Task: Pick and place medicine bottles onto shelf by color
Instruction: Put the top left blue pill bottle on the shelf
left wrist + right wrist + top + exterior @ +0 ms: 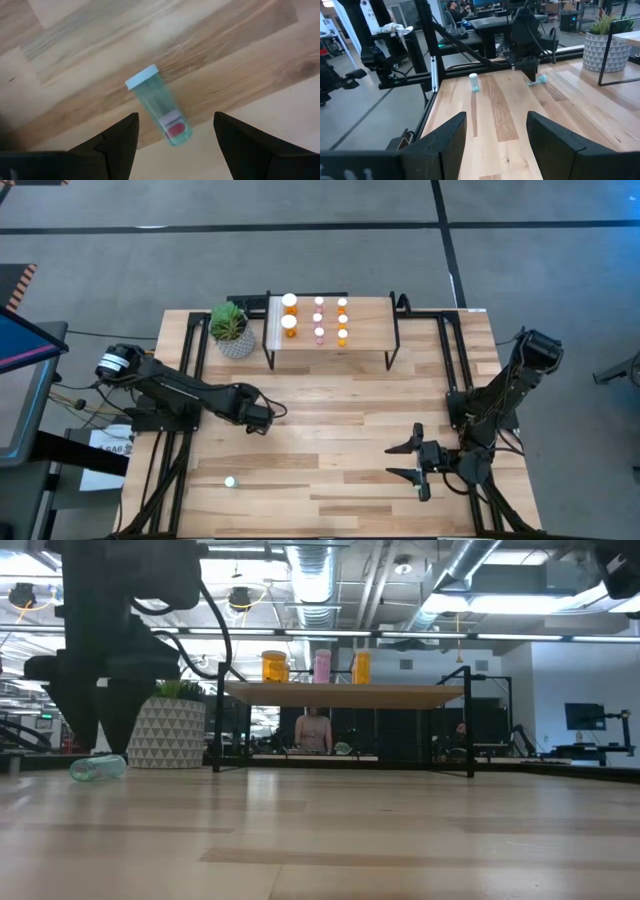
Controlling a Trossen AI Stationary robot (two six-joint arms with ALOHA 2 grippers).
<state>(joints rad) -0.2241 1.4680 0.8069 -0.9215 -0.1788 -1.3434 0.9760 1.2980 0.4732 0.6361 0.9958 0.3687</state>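
Observation:
A green-teal bottle [160, 112] with a pale cap lies on its side on the plank table; it also shows in the low view [98, 768]. My left gripper [176, 117] is open and points down just above it, one finger on either side, left of the table's middle [258, 423]. A second teal bottle [230, 481] stands upright near the front left. The shelf [365, 330] at the far middle carries two larger orange bottles [289, 312], several small pink ones [319, 318] and several small orange ones [342, 320]. My right gripper [392, 461] waits open at the front right.
A potted plant in a patterned white pot [233, 332] stands just left of the shelf. Black frame rails [190, 350] run along the table's left and right sides. Bare planks lie between the two grippers and in front of the shelf.

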